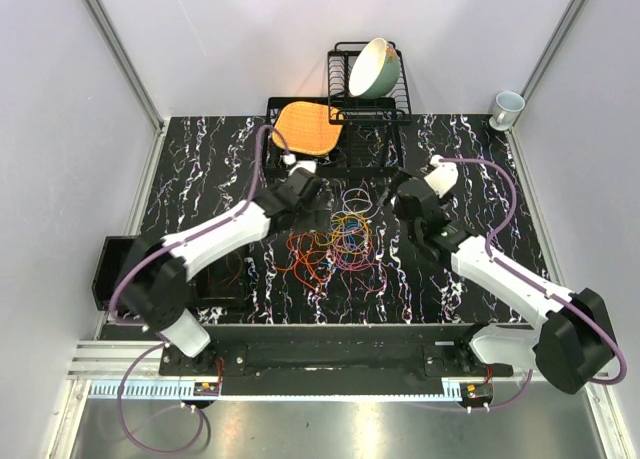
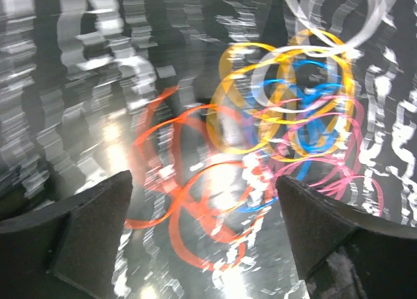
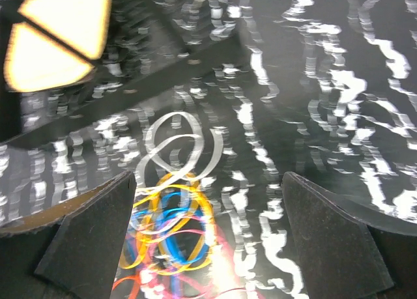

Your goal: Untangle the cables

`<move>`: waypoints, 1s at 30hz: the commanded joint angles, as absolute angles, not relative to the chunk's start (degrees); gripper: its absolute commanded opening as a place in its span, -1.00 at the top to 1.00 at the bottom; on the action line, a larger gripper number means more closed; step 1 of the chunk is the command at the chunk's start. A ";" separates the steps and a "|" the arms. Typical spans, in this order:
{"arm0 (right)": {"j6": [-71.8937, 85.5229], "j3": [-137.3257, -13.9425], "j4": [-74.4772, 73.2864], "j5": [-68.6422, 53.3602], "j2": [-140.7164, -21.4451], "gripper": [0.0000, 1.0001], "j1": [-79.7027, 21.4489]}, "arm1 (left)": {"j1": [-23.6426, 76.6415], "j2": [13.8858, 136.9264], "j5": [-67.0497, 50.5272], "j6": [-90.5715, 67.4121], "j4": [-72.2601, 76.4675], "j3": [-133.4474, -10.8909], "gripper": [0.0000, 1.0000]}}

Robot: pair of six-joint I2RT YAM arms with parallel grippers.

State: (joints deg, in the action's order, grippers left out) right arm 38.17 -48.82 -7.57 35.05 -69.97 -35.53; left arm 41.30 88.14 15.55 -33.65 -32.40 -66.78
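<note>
black marbled surface (image 1: 200,169) | cables (image 1: 335,239) sit in a loose tangle mid-surface, between both arms | left claw (image 2: 202,177) spread wide over orange loops, holding nothing | right claw (image 3: 208,175) released too, at the tangle's edge

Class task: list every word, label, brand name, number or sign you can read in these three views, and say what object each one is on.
None can be read. The bowl, mug, cables and marbled table show no lettering; both wrist views are motion-blurred.
</note>
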 commanded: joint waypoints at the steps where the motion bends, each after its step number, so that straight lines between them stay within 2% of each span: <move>1: 35.70 -45.18 -5.38 36.49 -67.50 -0.99 -32.71 | 42.18 96.91 4.04 -26.91 -23.12 -74.86 -0.85; 6: 32.35 -42.98 -1.23 28.24 -69.34 -0.99 -30.06 | 42.89 105.62 4.74 -25.05 -24.25 -81.64 -0.81; 7: 32.34 -43.07 -1.23 27.17 -69.87 -0.99 -29.71 | 42.89 106.78 4.66 -25.05 -24.95 -84.00 -0.72; 10: 31.73 -43.07 -0.44 23.12 -71.45 -1.00 -28.22 | 43.24 109.68 5.62 -26.10 -26.89 -85.95 -0.63; 18: 31.38 -42.36 2.46 18.64 -73.04 -0.99 -25.67 | 48.60 108.28 11.76 -26.63 -28.56 -83.24 -0.45; 21: 31.64 -42.28 2.72 17.50 -73.74 -0.99 -24.88 | 50.88 107.58 13.01 -27.42 -30.58 -82.27 -0.31; 30: 31.90 -42.10 4.22 13.80 -76.11 -0.99 -23.73 | 52.73 104.33 13.97 -32.17 -29.53 -75.94 -0.25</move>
